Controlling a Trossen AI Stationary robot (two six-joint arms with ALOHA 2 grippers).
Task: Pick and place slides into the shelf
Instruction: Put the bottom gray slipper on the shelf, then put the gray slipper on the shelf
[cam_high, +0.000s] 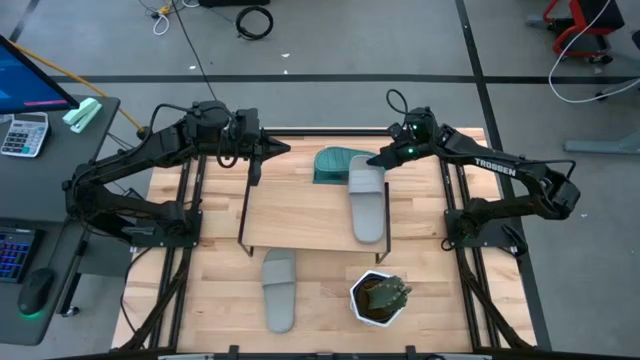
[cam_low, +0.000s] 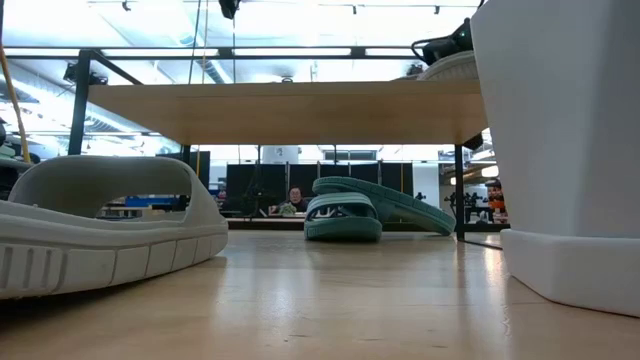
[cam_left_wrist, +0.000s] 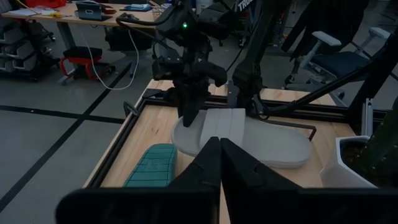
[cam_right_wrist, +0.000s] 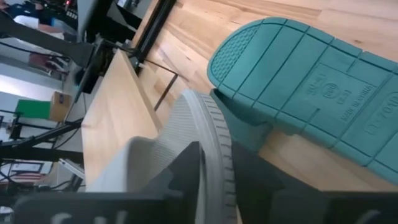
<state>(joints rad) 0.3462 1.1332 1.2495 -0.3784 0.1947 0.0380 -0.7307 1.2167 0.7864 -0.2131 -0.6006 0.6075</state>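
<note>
One light grey slide lies lengthwise on the shelf, its far end sticking out past the board's far edge. My right gripper is shut on that far end. Two teal slides rest on the table behind the shelf, one sole-up on the other. The second grey slide lies on the table in front of the shelf. My left gripper hovers shut over the shelf's far left corner, touching nothing; its shut fingers show in the left wrist view. My right gripper pinches the grey slide's side rim at its far end between the two fingers. The fingers slant down from the table's far right side. The slide lies flat with its sole on the shelf board.
A white hexagonal plant pot stands on the table in front of the shelf's right end, beside the near grey slide. In the low view it fills the right side. Black wire legs carry the board. People sit in the room beyond.
</note>
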